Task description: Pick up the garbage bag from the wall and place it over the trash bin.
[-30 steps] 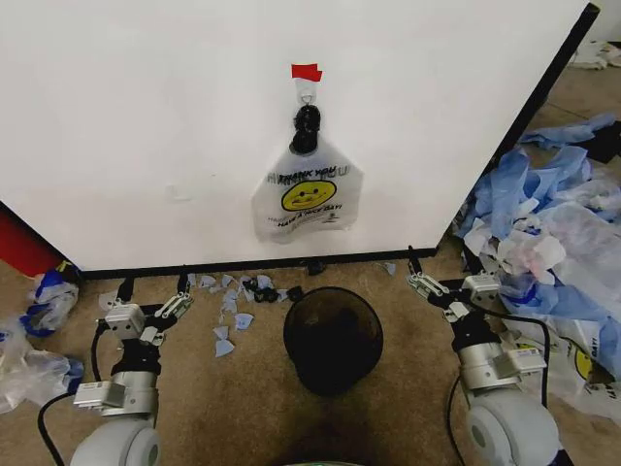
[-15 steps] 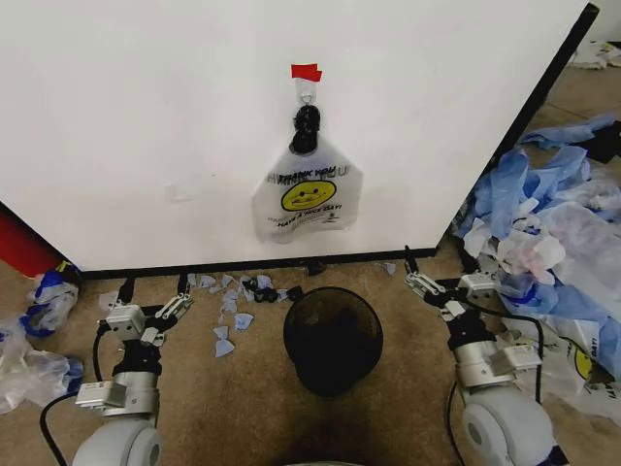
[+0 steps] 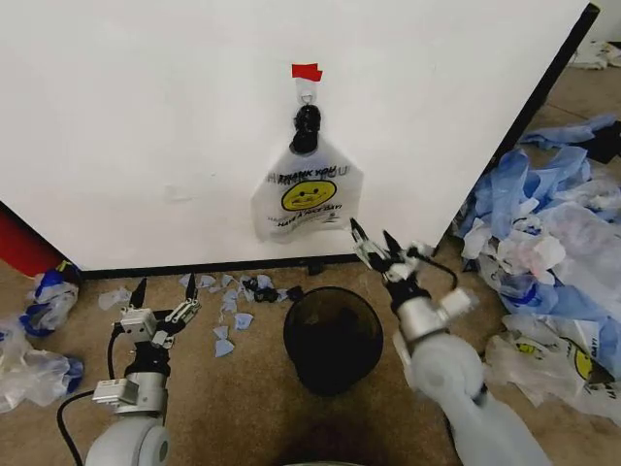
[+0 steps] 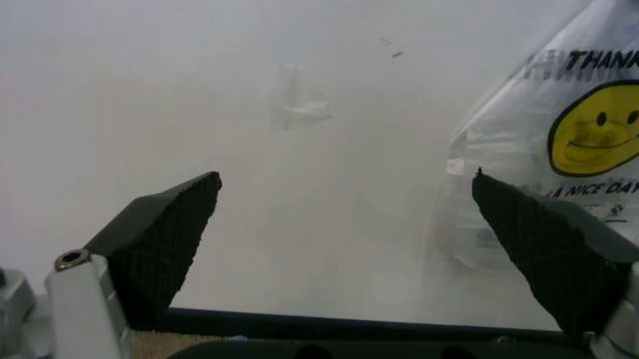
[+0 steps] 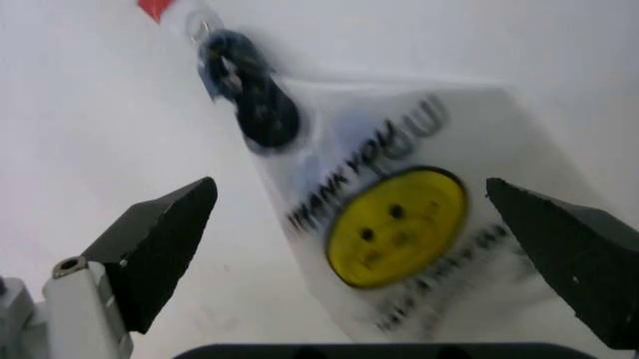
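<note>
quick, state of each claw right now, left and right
Left claw: open, holding nothing, low by the foot of the wall.
Right claw: open, holding nothing, raised near the garbage bag.

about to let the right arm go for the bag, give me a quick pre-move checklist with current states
1. Bag hanging on the wall from the hook under the red tape: ok.
2. Right gripper open, jaws spread wide: ok.
3. Right gripper lined up: the smiley print sits between its fingers in the right wrist view, though whether it is close enough to grip: cannot tell.
4. Bin upright on the floor below the bag, mouth uncovered: ok.
5. Left gripper open, low near the wall's base, apart from the bag: ok.
</note>
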Motion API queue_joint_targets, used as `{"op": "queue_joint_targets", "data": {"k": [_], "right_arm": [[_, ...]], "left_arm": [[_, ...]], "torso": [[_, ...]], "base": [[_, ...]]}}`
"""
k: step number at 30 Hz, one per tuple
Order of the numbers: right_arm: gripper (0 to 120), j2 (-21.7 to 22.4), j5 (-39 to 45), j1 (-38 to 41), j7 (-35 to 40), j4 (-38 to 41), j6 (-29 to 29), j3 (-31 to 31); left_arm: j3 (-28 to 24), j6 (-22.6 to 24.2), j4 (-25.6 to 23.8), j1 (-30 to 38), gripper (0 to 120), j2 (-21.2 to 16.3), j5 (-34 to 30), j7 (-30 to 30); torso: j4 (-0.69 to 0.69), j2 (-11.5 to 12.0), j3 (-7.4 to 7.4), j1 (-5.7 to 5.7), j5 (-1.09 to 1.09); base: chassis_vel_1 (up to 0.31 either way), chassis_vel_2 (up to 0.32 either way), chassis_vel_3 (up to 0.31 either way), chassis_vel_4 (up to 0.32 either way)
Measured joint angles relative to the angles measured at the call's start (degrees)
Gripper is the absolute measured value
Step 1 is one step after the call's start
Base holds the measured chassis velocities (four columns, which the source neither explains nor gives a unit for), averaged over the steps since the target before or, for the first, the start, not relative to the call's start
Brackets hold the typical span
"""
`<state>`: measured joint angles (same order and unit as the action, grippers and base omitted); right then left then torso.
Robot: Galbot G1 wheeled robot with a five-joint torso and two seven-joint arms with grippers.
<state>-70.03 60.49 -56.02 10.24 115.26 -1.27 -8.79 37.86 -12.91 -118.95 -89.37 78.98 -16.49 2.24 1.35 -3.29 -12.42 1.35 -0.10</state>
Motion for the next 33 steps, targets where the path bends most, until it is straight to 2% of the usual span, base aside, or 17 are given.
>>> {"op": "queue_joint_targets", "data": {"k": [7,13,15,20,33], "right_arm": [[97,-4.22,3.34,10.51,-1.39,-7.24,-2.01,3.98],[95,-6.77,3.46,15.71,-3.11,-12.72,-2.97,5.77],[89,-7.48,3.46,17.01,-3.63,-14.49,-3.09,6.03],[98,-8.92,3.51,18.85,-4.37,-17.53,-3.32,6.26],[99,-13.36,3.60,22.81,-6.51,-23.85,-4.09,8.21]], "left_arm": [[0.41,-0.53,0.16,-0.61,99,1.16,0.95,-0.02],[0.70,-1.06,0.51,-0.85,99,1.87,1.39,-0.01],[0.74,-1.26,0.74,-0.85,99,2.09,1.52,-0.01],[0.53,-1.38,1.31,-0.57,99,2.22,1.70,-0.01],[0.82,-2.28,1.80,-0.90,98,3.09,1.99,0.09]], "torso": [[0.00,0.00,0.00,0.00,0.03],[0.00,0.00,0.00,0.00,0.03],[0.00,-0.01,0.00,0.00,0.02],[0.02,-0.01,0.00,0.00,0.02],[0.00,-0.02,0.00,0.00,0.02]], "base": [[0.000,0.000,0.000,0.000],[0.000,0.000,0.000,0.000],[0.000,0.000,0.000,0.000],[0.000,0.000,0.000,0.000],[0.000,0.000,0.000,0.000]]}}
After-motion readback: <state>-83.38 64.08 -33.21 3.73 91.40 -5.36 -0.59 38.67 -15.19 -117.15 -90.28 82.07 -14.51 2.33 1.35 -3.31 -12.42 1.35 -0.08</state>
